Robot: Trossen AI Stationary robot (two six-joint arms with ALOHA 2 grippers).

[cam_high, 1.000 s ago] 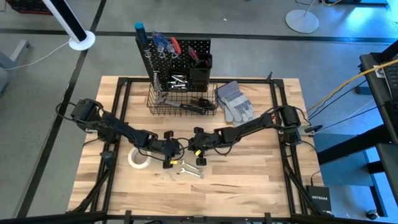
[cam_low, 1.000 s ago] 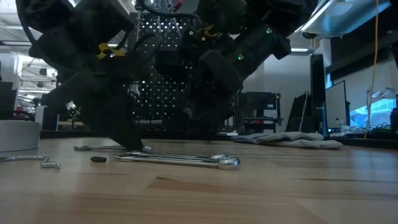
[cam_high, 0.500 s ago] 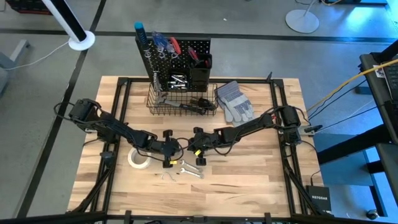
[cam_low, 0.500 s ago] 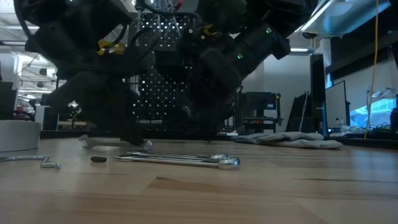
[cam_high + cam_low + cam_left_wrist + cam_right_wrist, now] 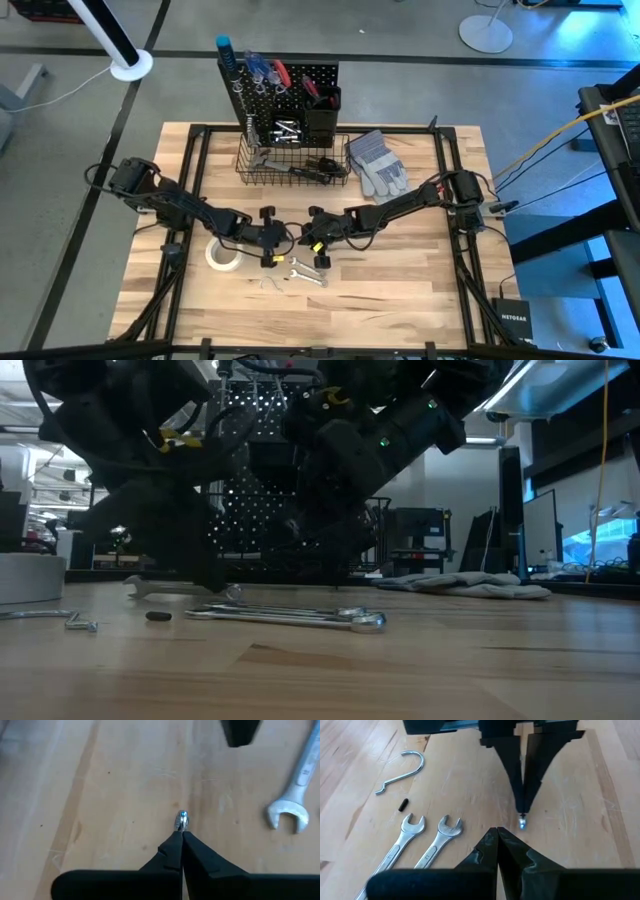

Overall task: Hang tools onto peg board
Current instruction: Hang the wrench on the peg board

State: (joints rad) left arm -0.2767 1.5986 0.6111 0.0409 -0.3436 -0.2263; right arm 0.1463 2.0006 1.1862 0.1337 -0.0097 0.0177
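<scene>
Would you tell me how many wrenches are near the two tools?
3 wrenches: two lie side by side; a third is pinched in the left tool. Arms may hide others.

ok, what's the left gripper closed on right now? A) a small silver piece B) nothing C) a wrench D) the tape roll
C: in the left wrist view the left gripper is shut on a wrench, its silver end sticking out past its fingertips; another wrench lies apart on the table.
</scene>
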